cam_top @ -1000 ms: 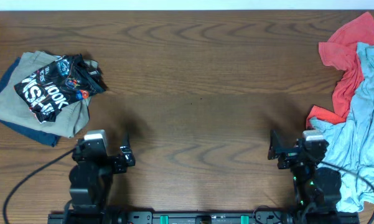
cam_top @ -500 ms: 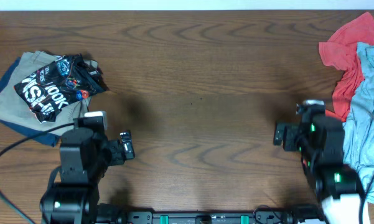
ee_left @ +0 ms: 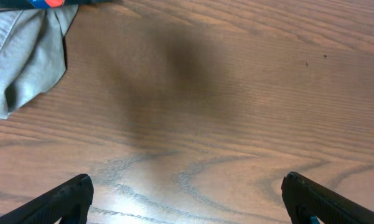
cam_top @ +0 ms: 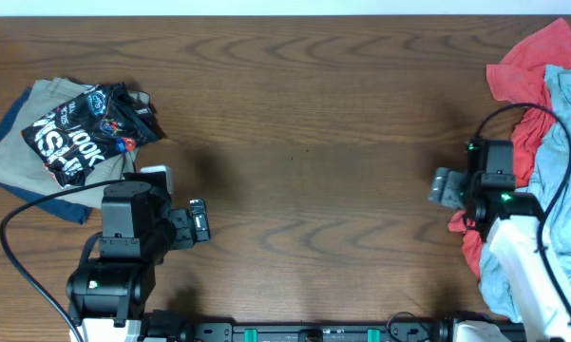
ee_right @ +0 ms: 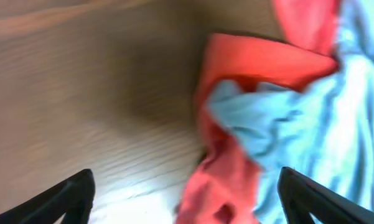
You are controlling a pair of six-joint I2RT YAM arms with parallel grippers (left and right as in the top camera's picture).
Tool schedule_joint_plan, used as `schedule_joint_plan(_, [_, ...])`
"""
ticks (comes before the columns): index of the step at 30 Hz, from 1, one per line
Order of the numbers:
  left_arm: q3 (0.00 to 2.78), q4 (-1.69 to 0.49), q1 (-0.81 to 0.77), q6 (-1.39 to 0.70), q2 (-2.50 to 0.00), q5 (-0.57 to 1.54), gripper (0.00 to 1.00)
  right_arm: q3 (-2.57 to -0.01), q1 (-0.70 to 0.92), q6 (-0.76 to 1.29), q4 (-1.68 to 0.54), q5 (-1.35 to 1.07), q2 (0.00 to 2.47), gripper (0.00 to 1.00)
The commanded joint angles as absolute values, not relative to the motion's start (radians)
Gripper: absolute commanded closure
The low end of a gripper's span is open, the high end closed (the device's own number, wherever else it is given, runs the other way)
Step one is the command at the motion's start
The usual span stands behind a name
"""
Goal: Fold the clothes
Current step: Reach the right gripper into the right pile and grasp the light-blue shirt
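Note:
A coral-red shirt (cam_top: 537,66) and a light-blue T-shirt (cam_top: 562,161) lie crumpled together at the table's right edge. My right gripper (cam_top: 447,195) is open and empty at the pile's left edge. In the right wrist view its jaws stand wide apart (ee_right: 187,199) above a fold of the red shirt (ee_right: 255,62), with the blue T-shirt (ee_right: 311,124) to the right; the view is blurred. My left gripper (cam_top: 198,223) is open and empty over bare wood (ee_left: 188,199).
At the left lies a second heap: a black printed garment (cam_top: 85,133) on a grey one (cam_top: 19,157) with dark blue cloth (cam_top: 62,207) beneath. The grey cloth's corner shows in the left wrist view (ee_left: 25,56). Cables trail by both arms.
The right arm has swung away from the front edge, up and right to the red and blue pile. The left arm has shifted slightly forward and right. No cloth has moved.

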State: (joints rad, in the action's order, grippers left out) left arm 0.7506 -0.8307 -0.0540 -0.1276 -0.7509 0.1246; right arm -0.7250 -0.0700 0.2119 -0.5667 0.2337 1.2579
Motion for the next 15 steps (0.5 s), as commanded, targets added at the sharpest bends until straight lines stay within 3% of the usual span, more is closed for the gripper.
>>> schedule_joint_plan(1, [0.773, -0.833, -0.050, -0.130, -0.752, 0.128, 0.02, -0.742, -0.138, 0.282, -0.538, 0.329, 1.314, 0.16])
schedule_joint_plan(6, [0.773, -0.833, -0.050, -0.130, -0.752, 0.128, 0.02, -0.742, -0.214, 0.284, -0.514, 0.330, 1.405, 0.32])
schedule_joint_plan(11, [0.773, -0.833, -0.050, -0.130, -0.752, 0.128, 0.02, -0.742, -0.269, 0.284, -0.489, 0.329, 1.467, 0.43])
schedule_joint_plan(15, [0.773, -0.833, -0.050, -0.130, -0.752, 0.128, 0.02, -0.742, -0.284, 0.284, -0.485, 0.317, 1.484, 0.60])
